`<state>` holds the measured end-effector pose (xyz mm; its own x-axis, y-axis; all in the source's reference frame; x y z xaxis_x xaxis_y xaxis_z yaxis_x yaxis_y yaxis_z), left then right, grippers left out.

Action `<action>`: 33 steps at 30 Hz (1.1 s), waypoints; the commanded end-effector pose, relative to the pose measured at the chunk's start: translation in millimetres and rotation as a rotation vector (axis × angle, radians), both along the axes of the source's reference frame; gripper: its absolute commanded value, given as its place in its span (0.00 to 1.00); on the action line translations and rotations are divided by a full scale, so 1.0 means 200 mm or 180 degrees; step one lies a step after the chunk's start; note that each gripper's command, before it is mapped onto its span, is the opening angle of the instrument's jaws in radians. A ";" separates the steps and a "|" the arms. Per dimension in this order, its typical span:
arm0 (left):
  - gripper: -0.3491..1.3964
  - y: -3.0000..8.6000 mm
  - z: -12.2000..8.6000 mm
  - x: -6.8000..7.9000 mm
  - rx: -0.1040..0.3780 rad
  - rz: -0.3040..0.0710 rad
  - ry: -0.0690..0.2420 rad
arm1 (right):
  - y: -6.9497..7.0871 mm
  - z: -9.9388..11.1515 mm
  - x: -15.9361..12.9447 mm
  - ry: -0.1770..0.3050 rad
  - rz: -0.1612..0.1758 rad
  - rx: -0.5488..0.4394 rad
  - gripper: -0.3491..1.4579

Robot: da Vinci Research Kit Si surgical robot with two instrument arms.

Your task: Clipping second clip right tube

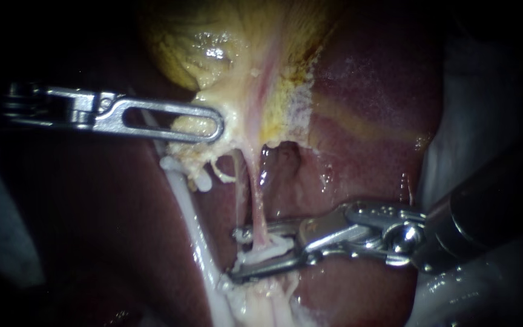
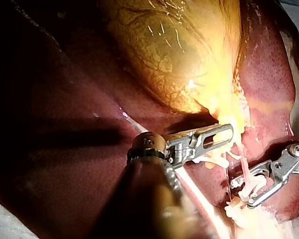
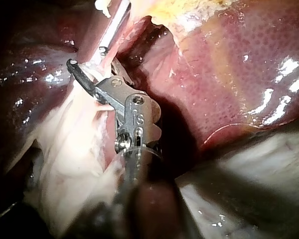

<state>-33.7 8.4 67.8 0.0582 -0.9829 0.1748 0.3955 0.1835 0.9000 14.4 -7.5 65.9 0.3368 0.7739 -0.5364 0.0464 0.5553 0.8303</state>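
Thin pink right tube (image 1: pixel 260 218), strung from mottled yellow gallbladder (image 1: pixel 237 42) over dark-red liver (image 1: pixel 364 169), stands between the released claw of the steel right instrument (image 1: pixel 237 254); endoscope and left wrist views show the slotted left instrument (image 2: pixel 228 133) claw clenched on the gallbladder's neck; pale cloth (image 3: pixel 249 194) alongside.

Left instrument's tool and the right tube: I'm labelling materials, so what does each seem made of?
Left instrument's tool: bare polished metal, probably steel; silvery, sharp highlights, a clean-cut slot. Right tube: soft wet tissue; pale pink, glistening, drawn thin from the gallbladder down between the open jaws of the right instrument.
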 end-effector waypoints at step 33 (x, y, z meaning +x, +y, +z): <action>0.00 0.000 0.003 0.000 -0.0006 0.0002 0.0001 | 0.003 0.002 -0.008 -0.0133 0.0067 0.0402 0.00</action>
